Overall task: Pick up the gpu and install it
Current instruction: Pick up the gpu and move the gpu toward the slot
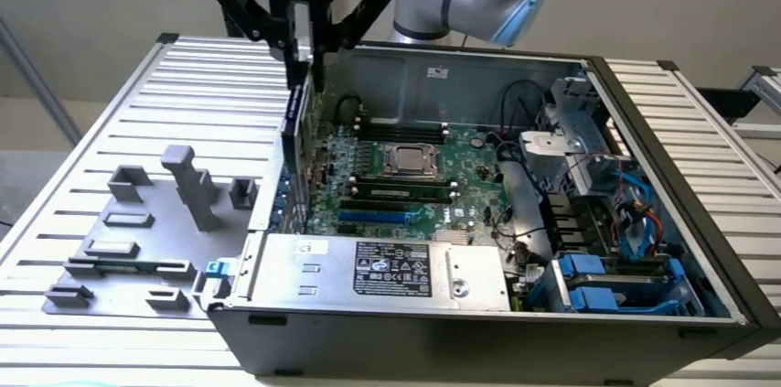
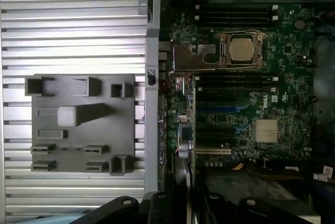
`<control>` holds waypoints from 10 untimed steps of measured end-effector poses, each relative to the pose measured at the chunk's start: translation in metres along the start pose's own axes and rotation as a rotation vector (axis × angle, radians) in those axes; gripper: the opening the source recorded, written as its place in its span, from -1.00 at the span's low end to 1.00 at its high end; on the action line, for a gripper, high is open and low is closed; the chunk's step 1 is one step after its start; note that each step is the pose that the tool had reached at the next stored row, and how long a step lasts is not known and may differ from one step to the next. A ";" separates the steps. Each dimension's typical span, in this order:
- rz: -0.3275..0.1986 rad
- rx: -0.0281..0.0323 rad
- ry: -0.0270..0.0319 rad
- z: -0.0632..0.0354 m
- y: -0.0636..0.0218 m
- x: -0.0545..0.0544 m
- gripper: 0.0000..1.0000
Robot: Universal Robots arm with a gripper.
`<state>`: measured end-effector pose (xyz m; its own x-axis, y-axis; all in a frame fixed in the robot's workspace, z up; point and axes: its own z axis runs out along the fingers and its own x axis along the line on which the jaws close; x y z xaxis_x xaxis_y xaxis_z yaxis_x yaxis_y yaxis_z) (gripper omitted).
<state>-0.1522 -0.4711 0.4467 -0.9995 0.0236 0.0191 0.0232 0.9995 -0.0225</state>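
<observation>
One grey fixture (image 1: 128, 250) lies on the slatted table (image 1: 110, 103) at nine o'clock in the exterior view, just beside the open case (image 1: 464, 51). Toward eleven o'clock the gripper (image 1: 300, 44) hangs over the case wall on that view's left. Its fingers pinch the upper edge of the gpu (image 1: 291, 140). The card hangs on edge at that wall's rim; whether its lower edge touches a slot cannot be told. At the centre sits the CPU (image 1: 409, 160) with memory sticks (image 1: 397, 188) just beside it. The supply (image 1: 379, 268) is at six o'clock and the blue drives (image 1: 610, 288) are toward four o'clock. The card is still held in the fingers, and how near it is to being seated cannot be told either. The risk lies in the narrow gap: a slight tilt could set its edge on the board beside the slot, or catch its bracket on the wall. Since it is held only by its top edge, any such snag could pivot it in the pinch, and pressing down then might bend the card or damage the slot.
</observation>
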 end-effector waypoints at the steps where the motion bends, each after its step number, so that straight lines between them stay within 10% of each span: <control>1: 0.000 0.0000 0.0000 0.0000 0.0004 -0.005 -0.47; 10: 0.000 0.0000 0.0001 0.0035 0.0090 -0.045 -0.47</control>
<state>-0.1067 -0.4632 0.4422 -0.9995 0.0237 0.0192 0.0232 0.9995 -0.0225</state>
